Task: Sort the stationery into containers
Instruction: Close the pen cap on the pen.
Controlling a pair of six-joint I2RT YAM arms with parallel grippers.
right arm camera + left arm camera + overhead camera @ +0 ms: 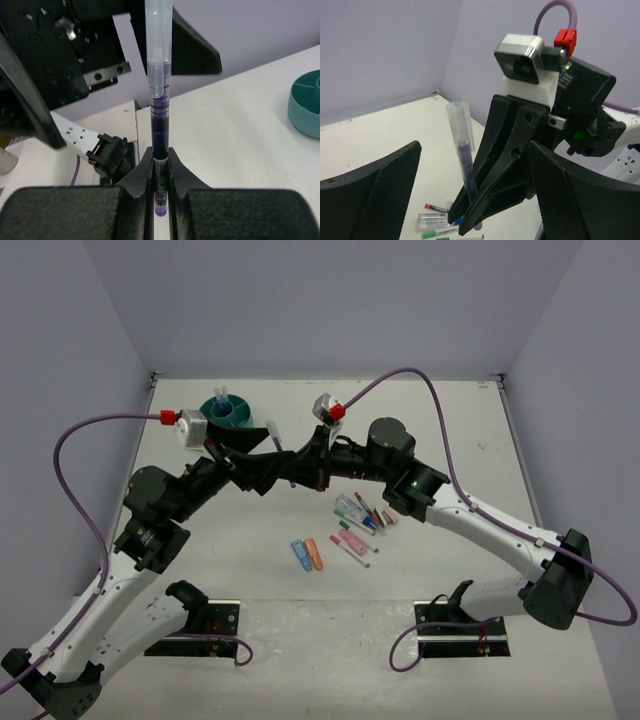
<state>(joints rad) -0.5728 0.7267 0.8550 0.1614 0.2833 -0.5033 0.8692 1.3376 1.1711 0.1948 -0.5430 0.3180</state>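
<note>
Aloft, the right gripper (160, 162) clamps a pen (159, 120) by its lower end, shaft running up between the wide-apart jaws of the left gripper (475, 150), which is nearer the tub (228, 411).

a robot lab cell: plain lilac walls (330, 300) box in a white tabletop (455, 435), a left arm (150, 510) and right arm (500, 535) bolted at its near edge, purple cables (405, 370), wrist camera (520, 57).
</note>
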